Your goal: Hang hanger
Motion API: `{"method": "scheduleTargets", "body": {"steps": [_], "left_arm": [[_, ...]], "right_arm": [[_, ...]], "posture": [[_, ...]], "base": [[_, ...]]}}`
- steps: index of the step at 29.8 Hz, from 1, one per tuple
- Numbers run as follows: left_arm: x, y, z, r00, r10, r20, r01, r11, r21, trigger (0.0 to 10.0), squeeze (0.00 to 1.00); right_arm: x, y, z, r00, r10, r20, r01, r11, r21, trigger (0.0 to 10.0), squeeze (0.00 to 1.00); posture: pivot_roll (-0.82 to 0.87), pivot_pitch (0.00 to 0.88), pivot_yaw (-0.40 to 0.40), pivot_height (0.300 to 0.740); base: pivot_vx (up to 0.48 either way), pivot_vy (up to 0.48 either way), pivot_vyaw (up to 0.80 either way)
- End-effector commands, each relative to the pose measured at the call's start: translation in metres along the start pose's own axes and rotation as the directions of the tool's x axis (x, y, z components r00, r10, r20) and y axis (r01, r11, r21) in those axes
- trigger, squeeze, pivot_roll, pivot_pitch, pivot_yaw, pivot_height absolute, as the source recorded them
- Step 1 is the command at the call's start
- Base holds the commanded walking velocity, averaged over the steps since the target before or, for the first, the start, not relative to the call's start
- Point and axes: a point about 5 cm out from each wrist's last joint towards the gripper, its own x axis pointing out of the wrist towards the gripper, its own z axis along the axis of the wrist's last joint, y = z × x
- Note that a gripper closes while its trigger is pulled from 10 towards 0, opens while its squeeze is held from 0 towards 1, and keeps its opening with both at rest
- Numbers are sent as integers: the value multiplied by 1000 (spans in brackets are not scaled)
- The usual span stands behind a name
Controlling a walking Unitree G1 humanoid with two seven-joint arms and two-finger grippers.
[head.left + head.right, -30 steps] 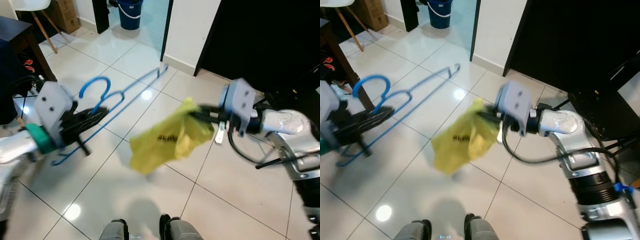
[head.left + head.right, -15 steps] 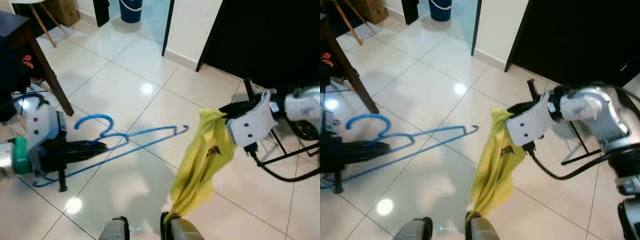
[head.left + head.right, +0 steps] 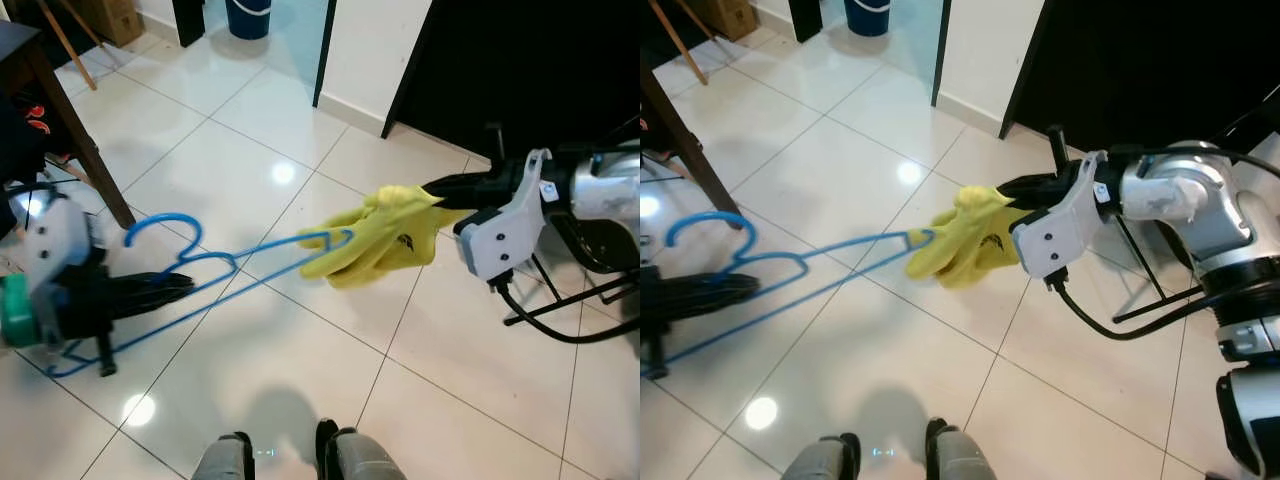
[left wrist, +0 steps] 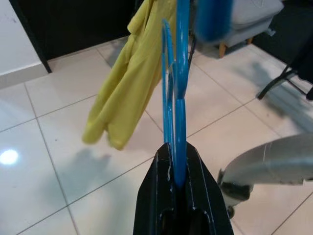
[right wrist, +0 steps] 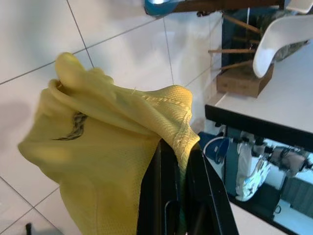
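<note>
So the blue hanger [image 3: 200,275] is up in the air over the tiled floor [image 3: 300,400], left pincer [image 4: 177,161] clamped on its neck end. Half a second ago the yellow shirt [image 3: 385,245] dangled straight down from the right pincer [image 5: 176,152]; now it's swung over so the hanger's far tip is in front of it, still outside. Looks like threading hasn't started yet. Right pincer is pinched on the fabric.

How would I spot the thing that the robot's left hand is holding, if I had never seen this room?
Start from the glossy white tiled floor in front of the robot. Above it, the left hand is shut on a thin blue wire clothes hanger with a curled hook. Its far tip is in front of the crumpled yellow fabric garment in the right hand; it is the only blue wire shape there.
</note>
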Motion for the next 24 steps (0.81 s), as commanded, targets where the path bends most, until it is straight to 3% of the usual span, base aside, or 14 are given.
{"method": "scheduleTargets", "body": {"steps": [1,7,8,14,19,24], "left_arm": [[-7,1,-2,1000,-6,-31,7,1000,15,10000,0],[2,-1,1,999,-38,-11,39,999,31,10000,0],[10,-1,3,999,-47,10,47,998,41,10000,0],[16,1,7,998,-48,31,46,997,64,10000,0],[19,3,9,998,-27,57,22,997,79,10000,0],[28,1,10,995,0,102,-8,997,78,10000,0]], "right_arm": [[5,2,5,998,-22,54,22,1000,-1,10000,0],[20,-8,12,991,-62,119,66,998,-23,10000,0],[25,-13,17,984,-81,160,88,996,-34,10000,0],[31,-18,24,975,-92,204,103,994,-44,10000,0],[35,-27,29,957,-139,254,142,990,8,10000,0],[34,-24,29,960,-87,266,65,994,89,10000,0]], "posture": [[30,145,-51,740],[32,142,-57,740],[27,144,-57,740],[28,145,-55,740],[38,144,-57,740],[31,136,-62,740]], "base": [[0,0,0],[0,0,0],[0,0,0],[0,0,0],[0,0,0],[0,0,0]]}}
